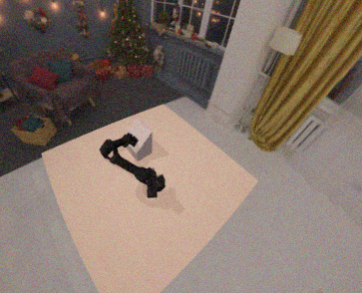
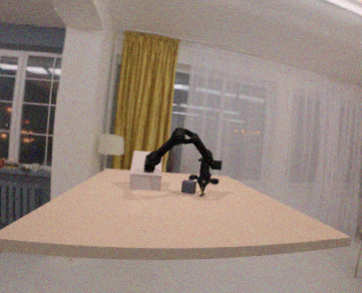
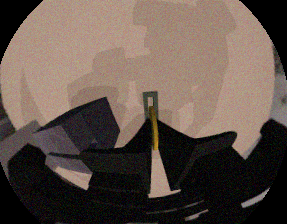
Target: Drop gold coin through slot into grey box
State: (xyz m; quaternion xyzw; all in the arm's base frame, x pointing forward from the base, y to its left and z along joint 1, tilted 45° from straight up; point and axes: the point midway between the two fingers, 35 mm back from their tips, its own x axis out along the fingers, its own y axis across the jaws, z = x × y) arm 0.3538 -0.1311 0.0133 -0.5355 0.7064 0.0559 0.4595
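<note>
My gripper is shut on the gold coin, which stands on edge between the fingertips in the wrist view. The dark-green holder is right at the fingertips, and the coin's far end overlaps its near part. I cannot tell whether the coin's lower edge is still in the holder. The closed grey box stands close to the left of the fingers in both views; its slot is not clear now. In the top view the coin, holder and box cannot be made out around the dark arm.
A larger pale grey block with a sloping top stands beside the arm's base, past the slotted box from the gripper. Part of it shows at the left of the wrist view. All stand on a pale tabletop.
</note>
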